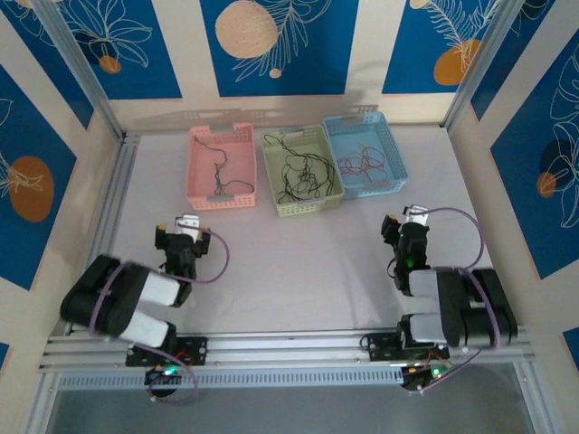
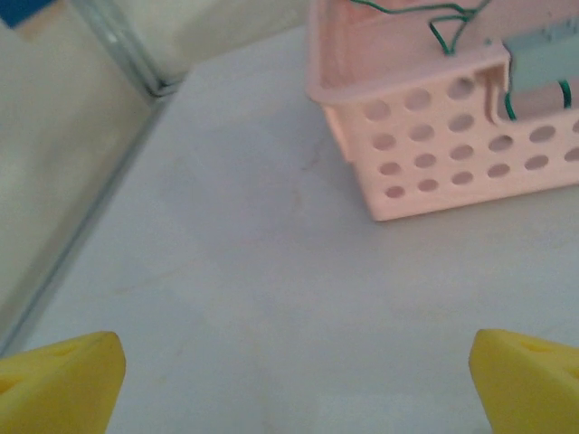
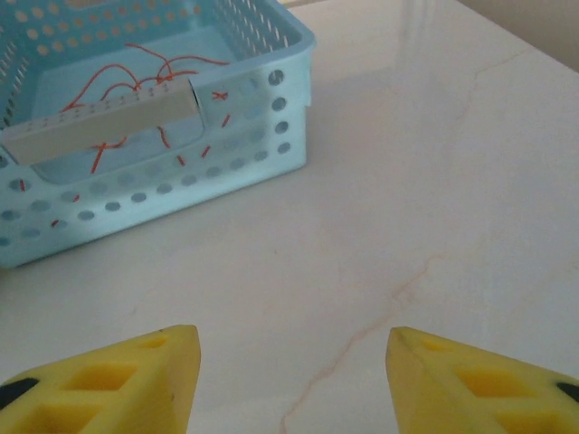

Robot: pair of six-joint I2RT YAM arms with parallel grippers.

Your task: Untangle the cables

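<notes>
Left fingers (image 2: 63, 380): were spread wide with nothing between them, above bare worktop (image 2: 271, 271).
Right fingers (image 3: 118, 384): stood apart too, pinching nothing.
Greenish cables (image 2: 443, 23): lay in the pink basket (image 2: 434, 154), ahead of the left fingers and off to their right.
Red cables (image 3: 136, 81): sat loose in the blue basket (image 3: 181, 181), ahead and left of the right fingers.
Black cables (image 1: 303, 172): were a tangled heap in the green basket (image 1: 298, 206), well ahead, between the two pairs of fingers.
</notes>
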